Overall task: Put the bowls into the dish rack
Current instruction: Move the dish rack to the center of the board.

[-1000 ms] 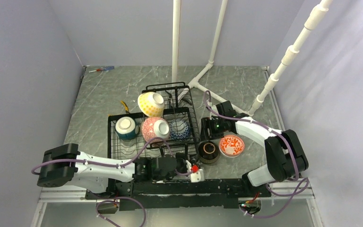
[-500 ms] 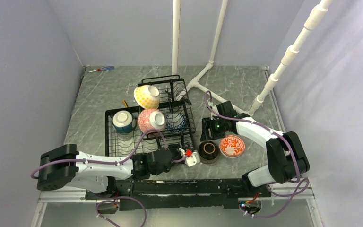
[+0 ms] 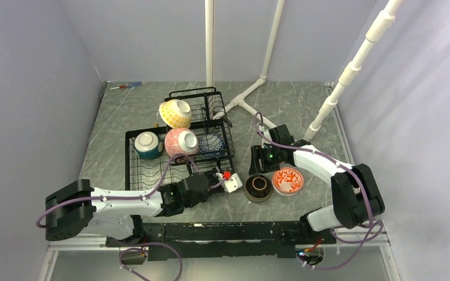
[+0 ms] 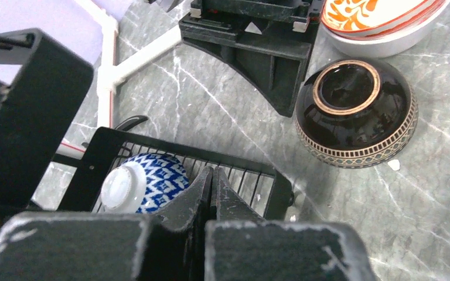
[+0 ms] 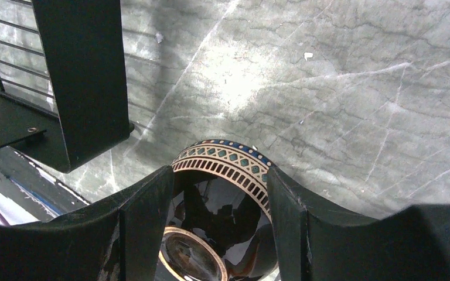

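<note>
**Two bowls outside the rack, right fingers lined up on one**

The right gripper has its fingers spread. The overturned black bowl shows in the gap between them, probably set up for a grasp, though the other wrist view suggests the pads are clear of it. The orange bowl sits upright just outside that gap.

The left gripper has its fingers pressed together on nothing, tips at the rack corner rim. I cannot tell whether they touch it. Just past the tips, inside the rack, lies the blue bowl. Farther off are the pink bowl and teal bowl, and the yellow bowl sits on the upper basket.
</note>
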